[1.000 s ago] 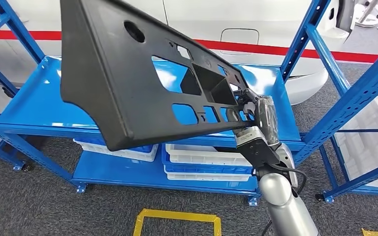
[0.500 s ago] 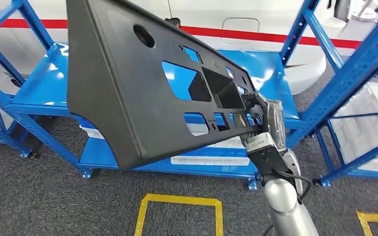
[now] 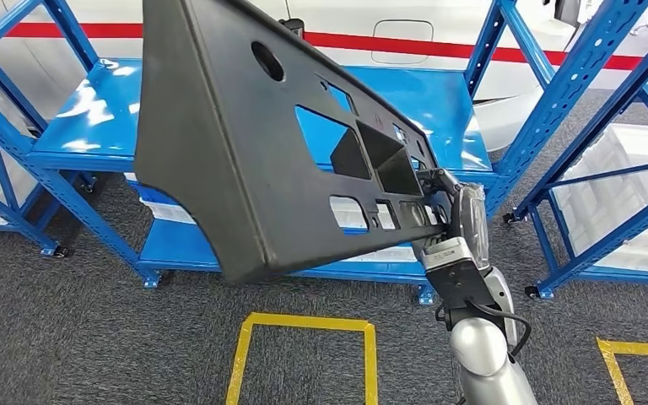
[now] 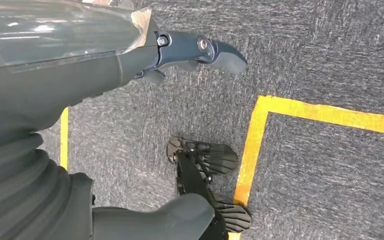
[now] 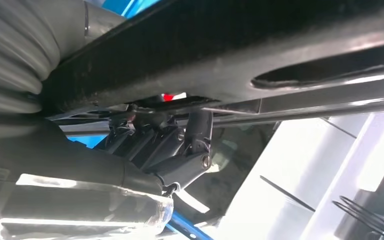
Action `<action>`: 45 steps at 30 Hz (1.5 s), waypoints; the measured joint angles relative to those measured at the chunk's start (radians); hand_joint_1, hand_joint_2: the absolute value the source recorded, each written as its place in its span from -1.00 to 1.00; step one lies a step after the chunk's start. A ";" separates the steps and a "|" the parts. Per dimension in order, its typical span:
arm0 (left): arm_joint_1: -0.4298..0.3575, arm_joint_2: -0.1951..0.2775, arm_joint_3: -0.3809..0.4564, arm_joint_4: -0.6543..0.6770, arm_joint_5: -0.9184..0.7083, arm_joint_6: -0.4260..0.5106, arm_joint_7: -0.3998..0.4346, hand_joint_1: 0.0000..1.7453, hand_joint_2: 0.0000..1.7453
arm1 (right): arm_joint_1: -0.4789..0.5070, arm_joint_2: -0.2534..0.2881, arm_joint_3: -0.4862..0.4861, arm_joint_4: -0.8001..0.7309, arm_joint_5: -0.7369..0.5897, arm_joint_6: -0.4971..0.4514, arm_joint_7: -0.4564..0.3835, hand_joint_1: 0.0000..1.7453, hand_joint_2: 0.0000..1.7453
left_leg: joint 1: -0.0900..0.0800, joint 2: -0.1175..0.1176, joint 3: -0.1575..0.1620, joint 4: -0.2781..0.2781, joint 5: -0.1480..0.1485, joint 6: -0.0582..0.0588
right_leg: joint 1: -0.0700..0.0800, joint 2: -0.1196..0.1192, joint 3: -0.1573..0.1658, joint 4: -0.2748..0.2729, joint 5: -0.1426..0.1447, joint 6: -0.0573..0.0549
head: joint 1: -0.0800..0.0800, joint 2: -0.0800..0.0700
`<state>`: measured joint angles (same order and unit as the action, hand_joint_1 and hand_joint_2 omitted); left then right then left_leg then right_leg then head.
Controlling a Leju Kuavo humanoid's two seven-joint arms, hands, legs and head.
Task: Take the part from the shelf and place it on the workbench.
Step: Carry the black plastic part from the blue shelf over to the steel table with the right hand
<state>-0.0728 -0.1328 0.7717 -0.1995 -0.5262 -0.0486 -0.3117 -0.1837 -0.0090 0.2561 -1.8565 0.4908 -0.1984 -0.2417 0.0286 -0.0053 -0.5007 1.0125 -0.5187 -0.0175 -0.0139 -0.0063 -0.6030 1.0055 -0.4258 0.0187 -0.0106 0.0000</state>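
Observation:
The part point(image 3: 219, 143) is a large black plastic panel with several cut-outs, held up in the air and tilted in front of the blue shelf point(image 3: 76, 126). My right hand point(image 3: 451, 215) grips its lower right edge, fingers hooked through the small openings. In the right wrist view the dark fingers point(image 5: 165, 150) clamp the underside of the panel point(image 5: 230, 55). My left hand point(image 4: 80, 85) hangs over the grey carpet, holding nothing, its fingers point(image 4: 195, 47) and thumb spread apart.
The blue shelf's top board is bare; white bins point(image 3: 169, 211) sit on its lower level. Another blue rack with white bins point(image 3: 616, 194) stands at the right. A white car body with a red stripe point(image 3: 405, 38) is behind. Yellow tape point(image 3: 304, 325) marks the carpet.
The whole view has shifted: the camera has moved, more floor and yellow tape show, and the shelf sits higher in the picture. The panel stays gripped in my right hand.

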 joint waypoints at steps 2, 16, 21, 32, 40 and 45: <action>0.001 0.000 0.000 0.000 -0.001 0.000 0.000 -1.00 1.00 | 0.002 0.001 -0.002 -0.004 0.000 0.000 -0.001 1.00 1.00 | -0.004 0.004 -0.010 -0.011 0.011 0.022 | 0.001 0.000 -0.009 0.000 0.012 0.016 | 0.001 0.000; 0.000 0.000 0.000 -0.001 -0.012 -0.008 0.003 -1.00 1.00 | 0.019 0.005 -0.013 -0.023 0.015 -0.001 0.001 1.00 1.00 | -0.016 0.019 -0.172 -0.024 0.184 0.027 | 0.011 0.008 0.168 -0.051 -0.128 0.013 | 0.012 0.000; 0.006 0.005 0.000 0.000 -0.024 -0.022 -0.002 -1.00 1.00 | 0.038 0.020 -0.023 -0.035 0.023 0.009 0.003 1.00 1.00 | -0.005 0.011 -0.221 0.111 0.033 0.002 | -0.003 0.002 0.124 -0.047 -0.076 -0.040 | 0.007 0.000; 0.002 0.004 -0.002 0.000 -0.052 -0.018 0.010 -1.00 1.00 | 0.052 0.039 -0.050 -0.046 0.035 0.021 0.012 1.00 1.00 | -0.018 -0.002 -0.015 -0.019 0.032 0.031 | 0.008 0.000 0.013 -0.018 0.003 0.006 | 0.007 0.000; -0.005 -0.003 0.010 0.000 -0.015 -0.001 0.026 -1.00 1.00 | 0.052 0.040 -0.059 -0.020 0.038 0.061 -0.002 1.00 1.00 | -0.013 0.018 -0.073 -0.041 0.090 0.064 | -0.004 0.004 -0.068 0.269 -0.156 0.021 | 0.019 0.000; -0.007 -0.008 0.028 0.000 -0.001 0.005 0.028 -1.00 1.00 | 0.030 0.051 -0.057 0.013 0.031 0.073 -0.014 1.00 1.00 | -0.013 0.018 -0.113 -0.018 0.115 0.039 | -0.006 0.007 0.119 -0.020 -0.085 0.043 | 0.019 0.000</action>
<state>-0.0795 -0.1404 0.7998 -0.1991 -0.5268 -0.0432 -0.2832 -0.1538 0.0422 0.1994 -1.8436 0.5215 -0.1255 -0.2559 0.0159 0.0125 -0.6135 0.9945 -0.4039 0.0211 -0.0199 0.0006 -0.4839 0.9850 -0.5105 0.0615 0.0087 0.0000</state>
